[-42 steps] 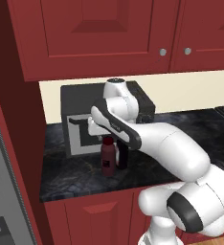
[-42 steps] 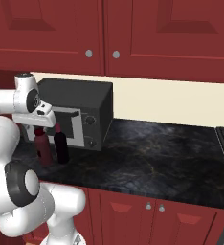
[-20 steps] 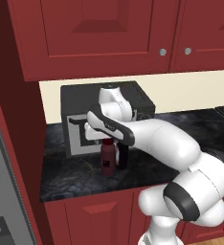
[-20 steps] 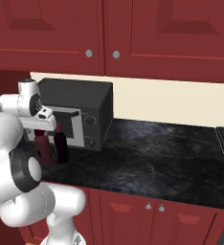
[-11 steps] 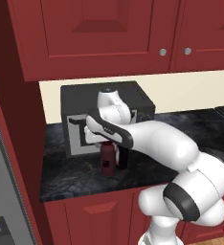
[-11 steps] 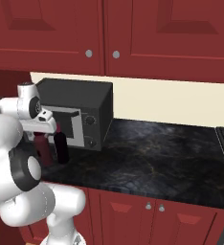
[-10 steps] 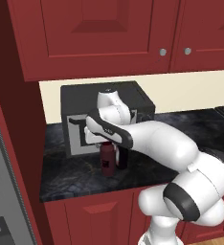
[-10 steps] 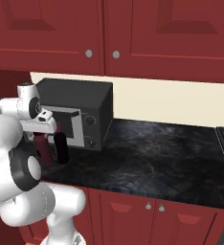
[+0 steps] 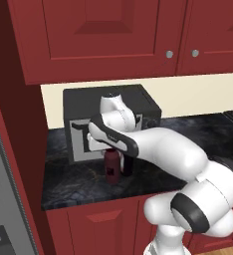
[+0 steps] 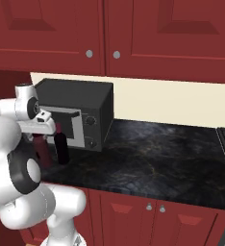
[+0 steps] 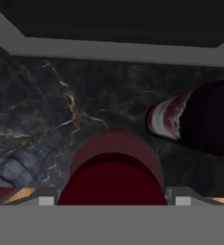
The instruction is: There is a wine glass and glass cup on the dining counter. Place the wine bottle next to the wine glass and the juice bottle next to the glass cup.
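**Tool settles over the juice bottle in front of the microwave**

The arm reaches left across the bench to the microwave (image 9: 111,119), where both bottles stand on the black worktop just in front of its door. Over the last two seconds the hand has dropped from above the bottles to a lower position, and the tool (image 9: 108,147) now sits right at the top of the juice bottle (image 9: 112,168). In the hand view, the dark red cap of the juice bottle (image 11: 114,172) lies between the two finger tips, one on each side near the bottom corners. The fingers stand apart, on either side of the cap; whether they press on it cannot be told, so no grip is confirmed.

The wine bottle (image 9: 127,164) stands just beside the juice bottle, on the side away from the microwave's left edge; its pinkish label (image 11: 167,119) shows near the cap from above.

The descent suggests the grasp on the juice bottle is imminent. Carrying it to the glass cup is not yet begun.
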